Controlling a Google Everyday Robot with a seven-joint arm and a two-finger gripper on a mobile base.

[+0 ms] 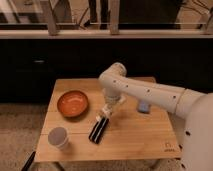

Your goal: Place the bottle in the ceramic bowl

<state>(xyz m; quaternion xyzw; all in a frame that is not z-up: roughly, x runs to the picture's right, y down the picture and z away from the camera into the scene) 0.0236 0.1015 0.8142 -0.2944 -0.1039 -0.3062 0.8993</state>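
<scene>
I see the wooden table, with the white arm reaching over it from the right. The orange bowl sits on its left side. A black bar lies front-middle, a pale cup front-left and a blue block to the right. The gripper hangs just above the bar's far end, right of the bowl. I cannot tell whether it grips anything, nor pick out the bottle.

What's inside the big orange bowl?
Only its pale orange inside shows in the ceramic bowl; nothing lies in it, and nothing covers it. The gripper is beside it, at the black bar.
</scene>
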